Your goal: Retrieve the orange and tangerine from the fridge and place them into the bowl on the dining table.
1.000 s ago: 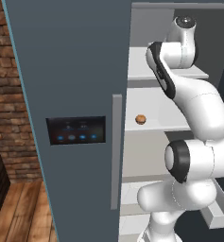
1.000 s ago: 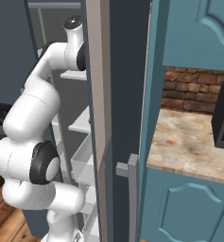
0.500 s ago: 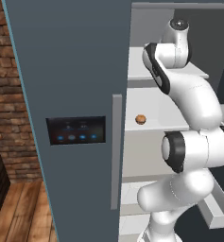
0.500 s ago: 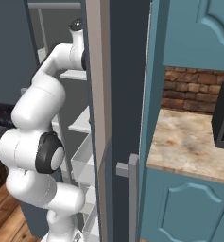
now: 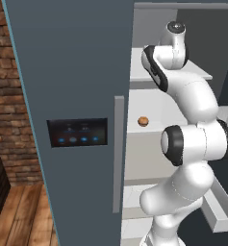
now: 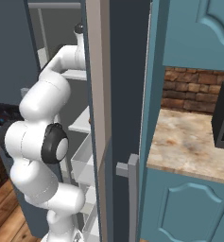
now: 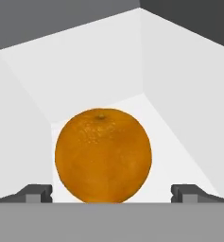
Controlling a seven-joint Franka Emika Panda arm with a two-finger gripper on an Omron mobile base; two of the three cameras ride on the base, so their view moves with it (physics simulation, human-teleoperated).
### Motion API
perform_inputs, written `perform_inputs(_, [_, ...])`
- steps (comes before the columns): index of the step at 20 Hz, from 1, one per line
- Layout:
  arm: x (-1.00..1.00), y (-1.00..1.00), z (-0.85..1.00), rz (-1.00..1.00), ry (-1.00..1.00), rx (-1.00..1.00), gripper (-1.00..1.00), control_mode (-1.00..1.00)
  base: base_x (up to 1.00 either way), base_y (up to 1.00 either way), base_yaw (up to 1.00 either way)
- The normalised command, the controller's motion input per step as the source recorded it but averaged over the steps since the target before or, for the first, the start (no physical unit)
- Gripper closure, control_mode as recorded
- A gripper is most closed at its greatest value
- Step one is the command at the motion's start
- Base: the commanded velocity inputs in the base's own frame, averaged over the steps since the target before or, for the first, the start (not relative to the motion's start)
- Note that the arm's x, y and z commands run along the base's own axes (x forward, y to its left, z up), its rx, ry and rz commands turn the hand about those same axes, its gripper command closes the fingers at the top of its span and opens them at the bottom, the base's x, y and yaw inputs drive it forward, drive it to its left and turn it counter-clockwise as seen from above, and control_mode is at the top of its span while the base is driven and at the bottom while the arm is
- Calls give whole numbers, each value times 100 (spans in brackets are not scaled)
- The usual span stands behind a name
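White shelves fill the open fridge [image 5: 86,72]; on an upper one the orange [image 7: 103,155] sits between the gripper [image 7: 111,193] tips, which stand wide apart, ready to close.

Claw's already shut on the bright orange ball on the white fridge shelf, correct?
Not shut. The hand view shows the claw open, its fingertips standing apart on either side of the bright orange ball, with gaps. The ball does sit on the white fridge shelf.
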Motion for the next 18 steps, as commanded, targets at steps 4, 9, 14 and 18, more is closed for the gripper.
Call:
perform_inputs(4, [38, 0, -2, 0, 0, 0, -100, -100, 0, 0, 0])
perform_inputs(9, [33, -1, -2, 0, 0, 0, -100, -100, 0, 0, 0])
perform_inputs(14, [2, -10, -15, 0, 2, 0, -100, -100, 0, 0, 0])
perform_inputs(18, [-3, -2, -36, 0, 5, 0, -100, -100, 0, 0, 0])
